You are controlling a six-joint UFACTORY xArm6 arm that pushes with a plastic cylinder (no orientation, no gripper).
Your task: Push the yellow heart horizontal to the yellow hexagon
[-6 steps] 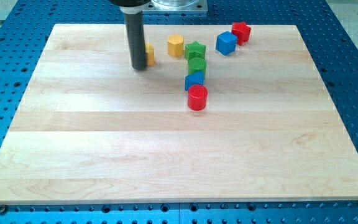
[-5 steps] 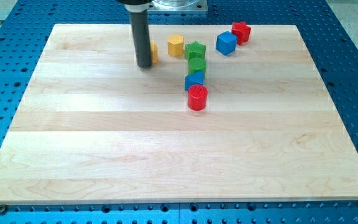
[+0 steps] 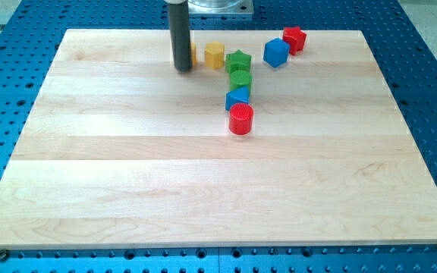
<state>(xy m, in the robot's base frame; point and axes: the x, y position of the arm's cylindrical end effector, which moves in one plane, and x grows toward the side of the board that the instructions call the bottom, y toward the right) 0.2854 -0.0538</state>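
Note:
The yellow hexagon stands near the view's top, a little left of centre. The yellow heart is just left of it, at about the same height in the view, and my dark rod hides nearly all of it; only a thin yellow sliver shows at the rod's right edge. My tip rests on the board, against the heart's left and lower side. A small gap separates the heart from the hexagon.
A green star, a green cylinder, a blue block and a red cylinder form a column right of the hexagon. A blue cube and a red star sit at the top right.
My tip has moved right and up the view, pushing the yellow heart toward the hexagon and up to its level. The other blocks have not moved.

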